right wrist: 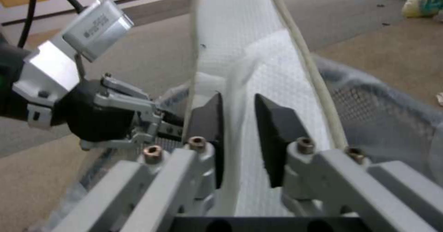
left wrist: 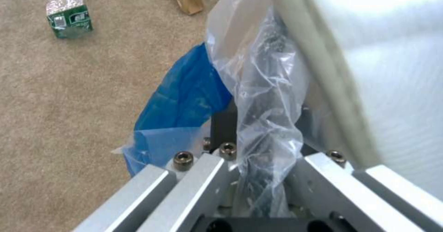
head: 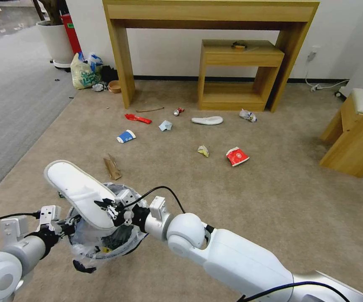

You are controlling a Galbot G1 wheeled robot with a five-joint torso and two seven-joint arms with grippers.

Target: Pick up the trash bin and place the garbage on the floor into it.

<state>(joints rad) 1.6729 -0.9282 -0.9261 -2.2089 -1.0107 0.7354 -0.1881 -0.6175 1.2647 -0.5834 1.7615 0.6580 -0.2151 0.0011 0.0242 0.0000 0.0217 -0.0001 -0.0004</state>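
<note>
Here, head view: the right hand (head: 105, 206) is opening to let go of a white slipper (head: 78, 193), which lies tilted across the mouth of the trash bin (head: 105, 245). The left hand (head: 66, 226) holds the bin at its rim, lifted off the floor (head: 231, 201). More garbage lies well ahead on the carpet: a blue-white cup (head: 126, 136), a red cup (head: 237, 156), a red wrapper (head: 138, 118), a second slipper (head: 207, 120) and a piece of cardboard (head: 112, 167).

Left wrist view: the left hand (left wrist: 251, 176) is shut on the bin's rim with the clear plastic liner (left wrist: 258, 86) bunched between the fingers; a blue patch (left wrist: 184, 93) hangs just beside. The slipper's sole (left wrist: 378, 52) looms close above the rim.

Right wrist view: both black pads (right wrist: 207, 121) are parting from the slipper's (right wrist: 249, 52) thin upper, one on each side.

Judgement: the slipper looks light, soft and floppy, but it is longer than the bin's mouth and will probably need tipping in toe-first. The liner looks slippery, and the rim grip could creep.
</note>
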